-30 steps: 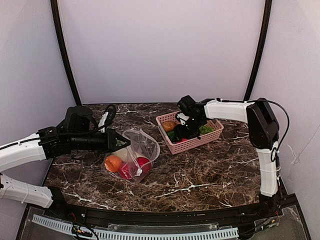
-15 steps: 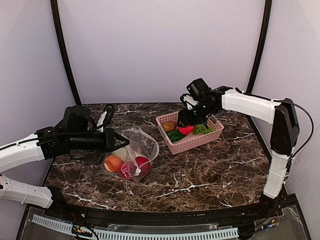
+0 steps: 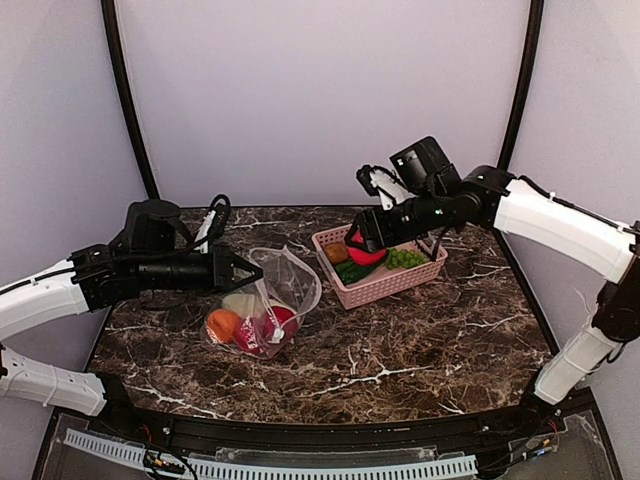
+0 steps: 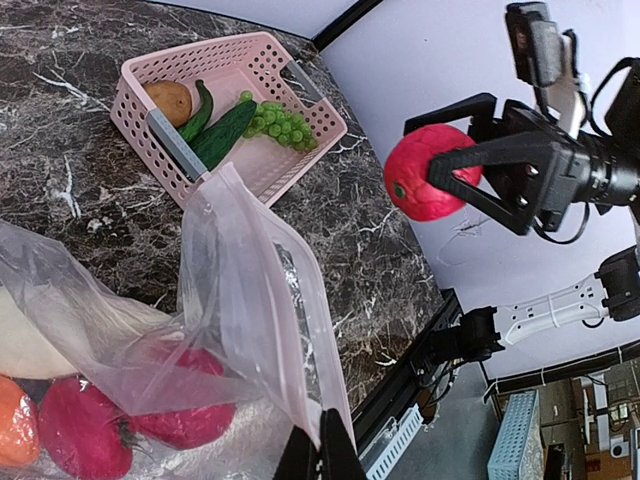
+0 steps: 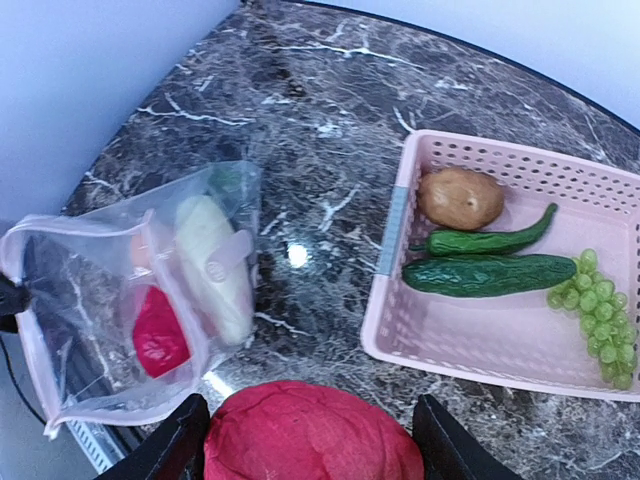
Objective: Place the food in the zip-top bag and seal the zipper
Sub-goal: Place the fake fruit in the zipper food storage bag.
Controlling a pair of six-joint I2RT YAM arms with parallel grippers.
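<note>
Fingers on the right arm (image 3: 360, 237) stand fairly wide and clamp a red tomato (image 4: 425, 185) between them, one on each side, holding it in the air above the dark marble worktop (image 3: 400, 350). From the top camera it hangs over the left end of the pink basket (image 5: 395, 230); from the right wrist camera it sits above the bare strip of worktop between the basket and the zip-top bag (image 4: 240, 300). The left fingers (image 4: 320, 455) are pinched tight together on the bag's upper edge and lift that side, so the mouth gapes toward the basket while the rest of the bag lies on the worktop to the left of it. A pink zip strip (image 5: 32, 345) runs along the bag's edge; I cannot tell where its slider sits. Inside the bag lie an orange fruit (image 3: 224, 325), two more red tomatoes (image 4: 175, 420) and a long cream-white vegetable (image 5: 215, 265), all touching one another. In the basket are a brown potato (image 5: 460, 198), a slim green pepper (image 5: 490, 241), a dark green cucumber (image 5: 490, 274) just beside it, and a bunch of green grapes (image 5: 595, 320) at the cucumber's right end.
</note>
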